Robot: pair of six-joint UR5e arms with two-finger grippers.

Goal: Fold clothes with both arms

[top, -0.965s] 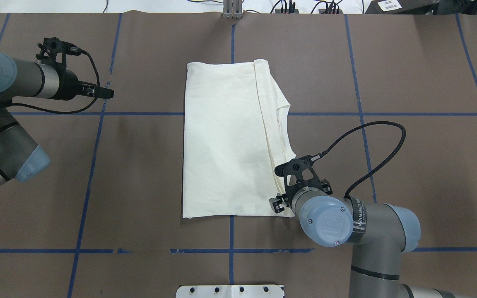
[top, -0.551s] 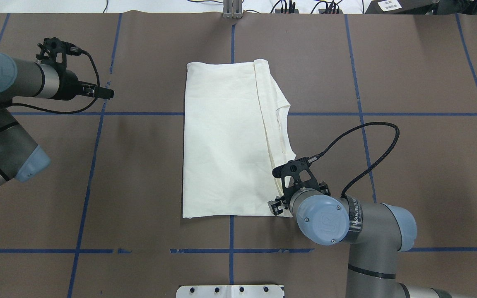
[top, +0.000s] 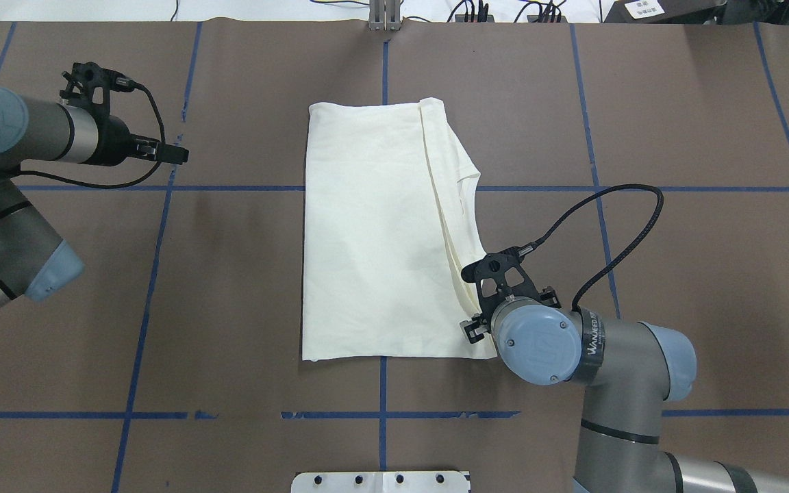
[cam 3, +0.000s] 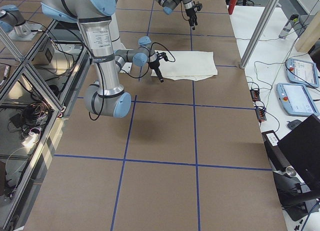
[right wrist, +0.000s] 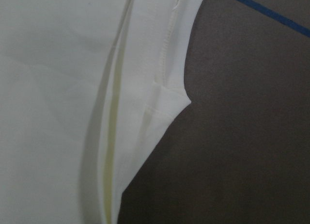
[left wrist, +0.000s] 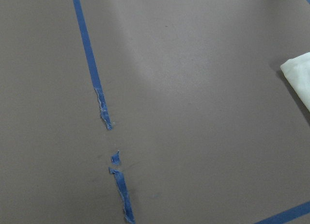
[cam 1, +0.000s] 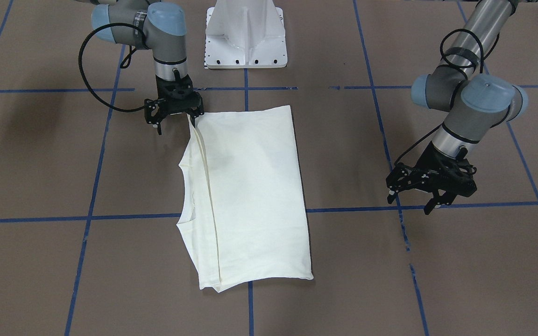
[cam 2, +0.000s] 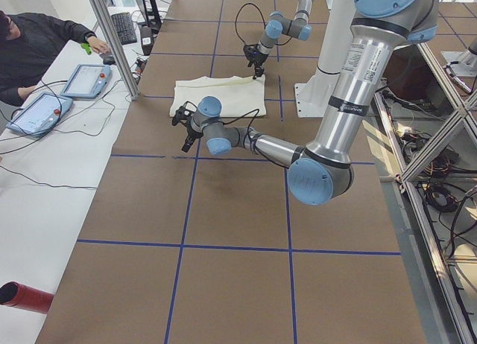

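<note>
Right gripper [cam 1: 175,122] edged toward 12 o'clock overhead, jaws spread, empty; T-shirt [top: 374,239], lengthwise 12-to-6, at its 10 o'clock. Left gripper [cam 1: 414,197] spread, farther.

A plain cream T-shirt [top: 367,233] is shown on a brown table [top: 696,103] marked with a blue tape grid [top: 709,188].

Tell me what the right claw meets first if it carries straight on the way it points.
The right claw points down, open, astride the T-shirt's edge near a corner. One finger would likely land on the T-shirt, the other on bare table; height is unclear.
</note>
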